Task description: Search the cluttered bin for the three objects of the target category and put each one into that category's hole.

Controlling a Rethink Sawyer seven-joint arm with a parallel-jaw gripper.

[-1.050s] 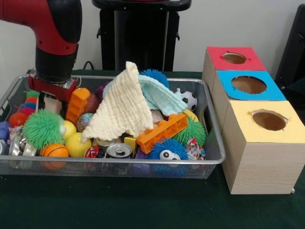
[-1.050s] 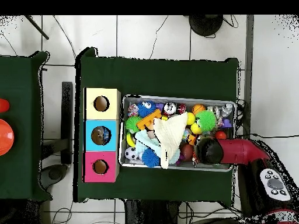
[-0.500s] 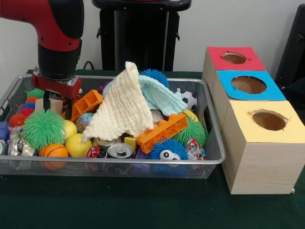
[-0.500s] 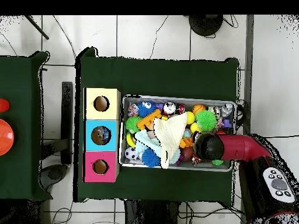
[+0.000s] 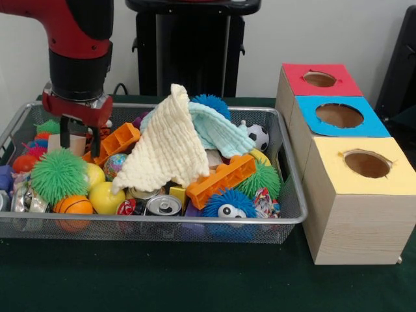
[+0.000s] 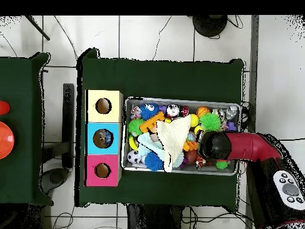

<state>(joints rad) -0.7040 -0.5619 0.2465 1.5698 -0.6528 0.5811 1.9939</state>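
Between end effector (image 5: 79,133) prongs, nothing

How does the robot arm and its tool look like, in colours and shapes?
The arm is a thick, rounded tube, glossy red above and black on its lower cylindrical segment. Below sits a red collar with a silver edge, then the tool with thin dark fingers. From overhead the arm shows red with a black rounded end.

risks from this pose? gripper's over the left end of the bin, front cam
1. The gripper hangs right at the orange plastic block and a tan wooden block; closing could catch the wrong one, or both.
2. The cream waffle-weave cloth drapes over the pile's middle, so targets may lie hidden beneath.
3. The round toys around the green spiky ball could roll if nudged.
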